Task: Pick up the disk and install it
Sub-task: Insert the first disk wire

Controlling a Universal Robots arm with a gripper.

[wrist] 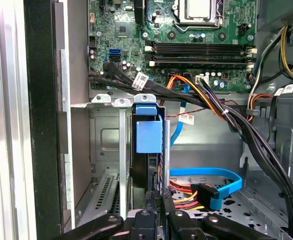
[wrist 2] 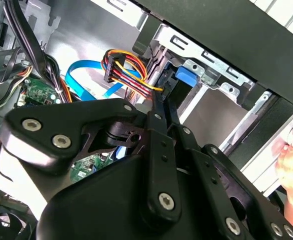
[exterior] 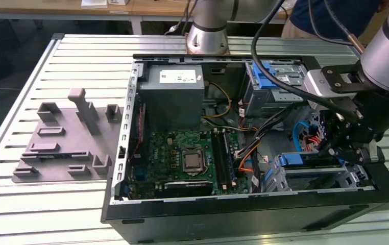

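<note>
Gripper (exterior: 344, 153): down inside the PC case (exterior: 249, 214) at the exterior view's right, over the drive cage (exterior: 317, 176).
Fingers (wrist: 156, 200): drawn narrow, close together, ends against the edge of the disk; looks like a pinch on it, though contact pts are partly hidden.
Disk (wrist: 147, 165): standing on edge in the cage bay, blue rail tab (wrist: 149, 132) facing the motherboard (wrist: 186, 35). Looks partway or nearly seated; can't tell if latched.
Step, my read: seating the disk in its bay.
Doing it well: keep the disk square to the cage walls so the rails don't bind; push along the bay axis only; mind the blue SATA cable (wrist: 206, 177) and the red/yellow power wires (wrist 2: 129, 75) just beside the fingers, as they could snag or get pinched; ease up if it jams instead of forcing.
Exterior view adds: whole layout, i.e. PSU (exterior: 174, 94) at the far end, 2nd cage w/ blue rails (exterior: 276, 76), grey fixture (exterior: 68, 138) on the slatted table (exterior: 17, 204) well apart from the case.
First wrist view adds: straight look down the bay, showing disk-to-cage alignment.
Second wrist view adds: gripper linkage close up, the blue tab (wrist 2: 185, 77) past the fingertips, and a person's hand (wrist 2: 292, 160) at the case's outer side.
</note>
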